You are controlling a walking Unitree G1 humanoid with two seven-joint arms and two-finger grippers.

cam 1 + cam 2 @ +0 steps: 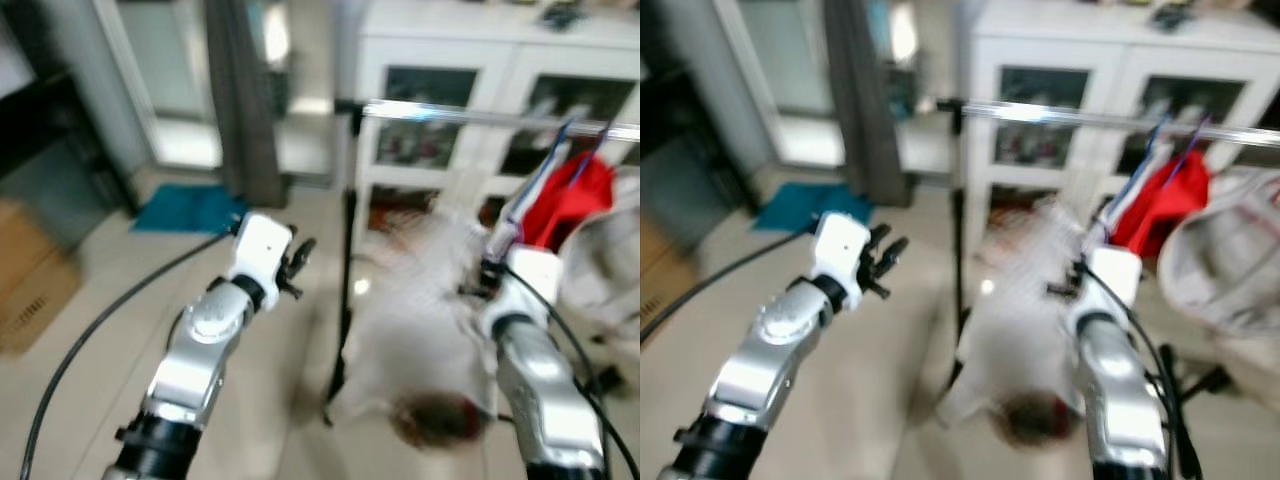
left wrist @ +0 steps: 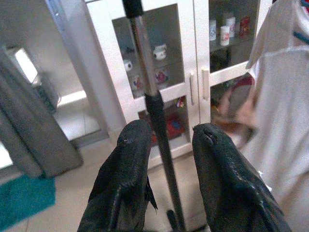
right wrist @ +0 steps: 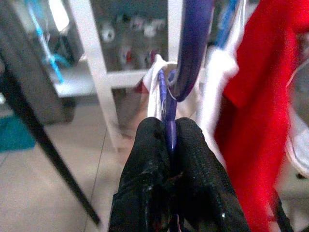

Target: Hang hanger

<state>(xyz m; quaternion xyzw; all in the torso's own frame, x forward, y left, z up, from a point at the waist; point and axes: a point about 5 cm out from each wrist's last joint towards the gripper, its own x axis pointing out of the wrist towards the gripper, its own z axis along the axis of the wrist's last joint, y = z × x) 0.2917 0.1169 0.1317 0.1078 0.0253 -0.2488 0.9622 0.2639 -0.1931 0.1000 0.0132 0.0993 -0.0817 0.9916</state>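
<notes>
sweeping left to right across the head view: cardboard box (image 1: 30, 275) at 9 o'clock on the pale floor (image 1: 120, 300), teal mat (image 1: 190, 208) behind it near a grey curtain (image 1: 243, 100).

left gripper (image 1: 298, 262) raised at about 10 o'clock from centre, well apart from any garment. in its wrist view the two black fingers (image 2: 123, 183) stand parted with a clear gap, holding nothing; the dark upright pole (image 2: 159, 130) of the rack shows through the gap, farther off, not touched.

clothes rack: black upright (image 1: 347, 260) near centre, shiny horizontal rail (image 1: 470, 117) running off toward 3 o'clock. white cabinet (image 1: 390, 80) with glass doors behind it, small jars and cups on its shelves, blurred.

white garment (image 1: 410, 330) hangs low at centre, heavily motion-blurred; a dark patch at its lower edge, cannot tell what.

right gripper (image 1: 490, 268) at about 4 o'clock, below the rail. wrist view: fingers pressed together on the thin blue-purple hanger (image 3: 170, 126), white cloth bunched at the neck just above the fingertips. hanger's hook (image 1: 560, 140) rises toward the rail at 2 o'clock; too blurred to tell whether it rests on the rail.

red garment (image 1: 575, 200) just beside the hanger, on the rail. another pale garment (image 1: 1230, 260) at far 3 o'clock.
</notes>
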